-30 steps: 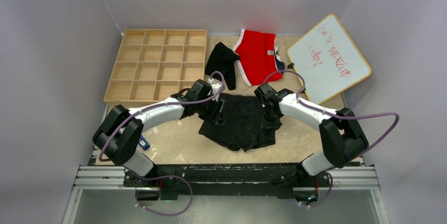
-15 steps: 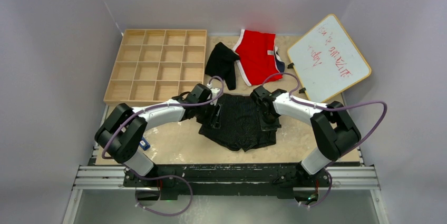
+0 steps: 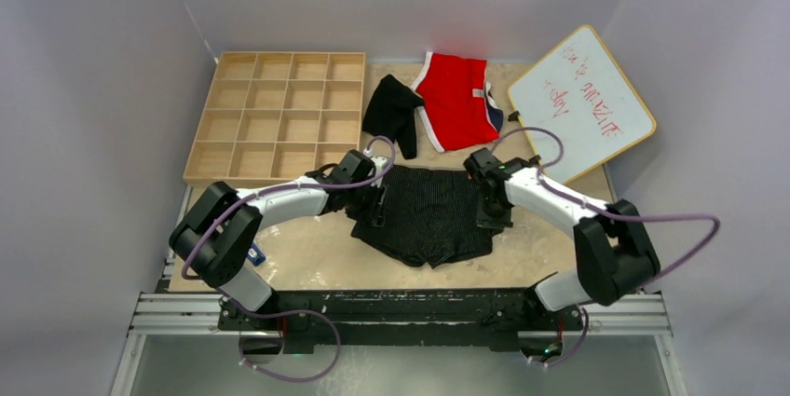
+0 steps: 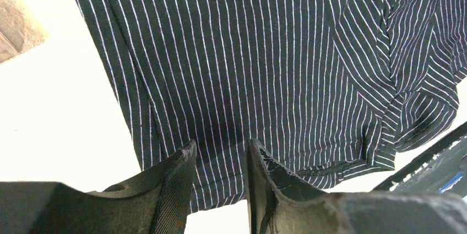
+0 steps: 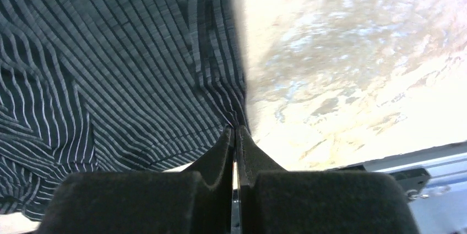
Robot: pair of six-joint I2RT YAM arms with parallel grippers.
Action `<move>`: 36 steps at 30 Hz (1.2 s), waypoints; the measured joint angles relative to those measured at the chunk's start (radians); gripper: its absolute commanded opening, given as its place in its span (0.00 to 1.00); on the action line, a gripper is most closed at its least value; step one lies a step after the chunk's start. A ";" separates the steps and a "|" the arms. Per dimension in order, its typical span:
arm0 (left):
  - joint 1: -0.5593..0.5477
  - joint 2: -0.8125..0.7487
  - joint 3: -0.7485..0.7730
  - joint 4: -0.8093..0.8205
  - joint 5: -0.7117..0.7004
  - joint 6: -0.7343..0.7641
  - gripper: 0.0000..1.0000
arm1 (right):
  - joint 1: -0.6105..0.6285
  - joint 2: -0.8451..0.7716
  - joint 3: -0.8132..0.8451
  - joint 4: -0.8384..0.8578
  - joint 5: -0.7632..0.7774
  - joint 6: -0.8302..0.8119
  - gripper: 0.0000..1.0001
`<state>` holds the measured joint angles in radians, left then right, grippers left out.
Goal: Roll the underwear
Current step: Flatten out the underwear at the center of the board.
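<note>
The striped underwear (image 3: 429, 214) lies spread flat in the middle of the table (image 3: 317, 256), waistband toward the far side and leg openings toward the near edge, with one arm at each side of it. The left gripper (image 4: 220, 148) sits at its left edge, pointing down. Its fingers (image 4: 176, 184) stand apart with a clear gap, and the striped cloth shows in that gap. The cloth is not pinched, so this gripper is released. The right gripper (image 5: 235, 129) is at the garment's right edge, its fingers pressed together. Folds of the cloth run in toward the tips, so it is clenched on the hem of the striped underwear. The cloth beside it is a little rumpled, and bare tabletop shows just to its right. The second underwear (image 3: 391, 109), plain black and bunched up, lies farther back, touching the left side of the red briefs (image 3: 456, 98). A wooden grid tray (image 3: 291, 54) sits at the far left and a whiteboard (image 3: 579, 102) with red writing leans at the far right.
</note>
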<state>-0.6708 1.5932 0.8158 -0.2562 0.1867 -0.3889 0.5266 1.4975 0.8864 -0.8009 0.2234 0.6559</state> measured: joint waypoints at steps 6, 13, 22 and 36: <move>0.000 -0.008 -0.010 0.009 -0.004 -0.013 0.36 | -0.233 -0.176 -0.151 0.097 -0.043 0.053 0.10; 0.000 -0.019 -0.022 0.019 -0.009 -0.021 0.36 | -0.267 -0.227 -0.168 0.111 -0.028 0.096 0.22; 0.000 -0.089 -0.066 -0.006 -0.012 -0.034 0.53 | -0.280 -0.259 -0.154 0.241 -0.146 0.056 0.23; 0.000 -0.245 -0.138 -0.005 0.003 -0.101 0.62 | -0.280 0.120 0.082 0.564 -0.216 -0.104 0.18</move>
<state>-0.6708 1.3487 0.6773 -0.2611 0.1894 -0.4904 0.2462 1.6173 0.9680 -0.2367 0.0078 0.5518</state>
